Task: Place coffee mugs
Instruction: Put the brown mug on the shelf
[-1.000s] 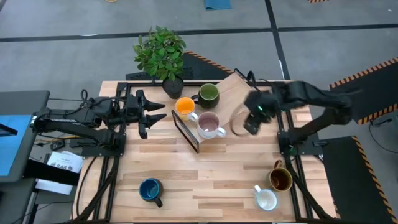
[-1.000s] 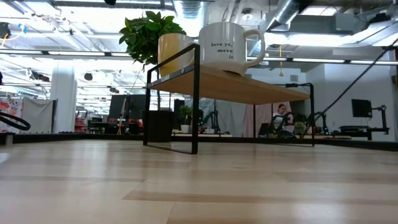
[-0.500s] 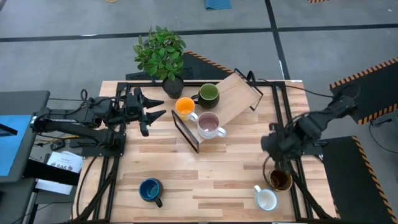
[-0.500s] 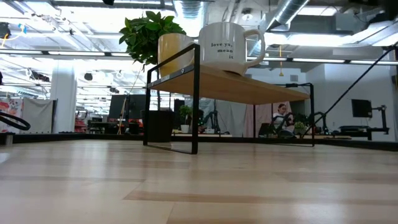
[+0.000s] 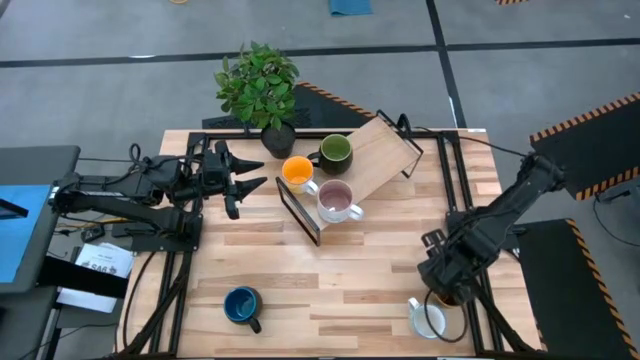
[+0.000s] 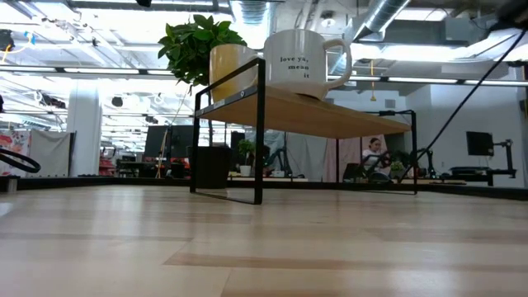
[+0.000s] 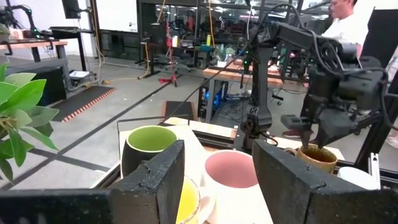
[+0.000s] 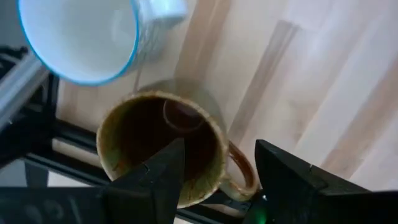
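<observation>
Brown mug under right hand

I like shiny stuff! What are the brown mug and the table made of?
The brown mug looks like glazed ceramic: speckled olive rim, glossy dark inside that catches light. The table looks like pale wood, with plank seams and grain showing. The right gripper hangs open over the mug.

A leafy potted plant stands at the wooden table's far edge, beside a black-framed wooden shelf.
</observation>
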Robot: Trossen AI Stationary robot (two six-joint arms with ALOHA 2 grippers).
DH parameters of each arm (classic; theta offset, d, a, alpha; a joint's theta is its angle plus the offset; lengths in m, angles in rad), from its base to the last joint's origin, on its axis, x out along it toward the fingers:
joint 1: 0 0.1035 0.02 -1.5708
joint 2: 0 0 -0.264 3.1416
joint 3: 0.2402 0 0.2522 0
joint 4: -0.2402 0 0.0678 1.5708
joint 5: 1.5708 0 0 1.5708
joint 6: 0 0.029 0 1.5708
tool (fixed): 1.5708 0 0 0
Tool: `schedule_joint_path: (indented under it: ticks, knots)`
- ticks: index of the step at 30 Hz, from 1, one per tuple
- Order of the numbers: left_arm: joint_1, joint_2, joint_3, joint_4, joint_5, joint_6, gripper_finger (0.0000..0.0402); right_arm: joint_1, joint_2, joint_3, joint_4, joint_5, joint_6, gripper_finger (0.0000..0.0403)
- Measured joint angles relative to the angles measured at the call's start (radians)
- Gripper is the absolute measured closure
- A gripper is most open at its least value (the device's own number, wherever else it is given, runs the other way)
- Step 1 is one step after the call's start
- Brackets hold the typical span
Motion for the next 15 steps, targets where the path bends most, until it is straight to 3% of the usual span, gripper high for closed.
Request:
schedule_joint_path:
  ticks: [15]
  knots:
    - [0.000,0.000,0.000,-0.005,0.000,0.000,0.0229,0.012,0.004,-0.203,0.122,0.011,-0.003,0.0187]
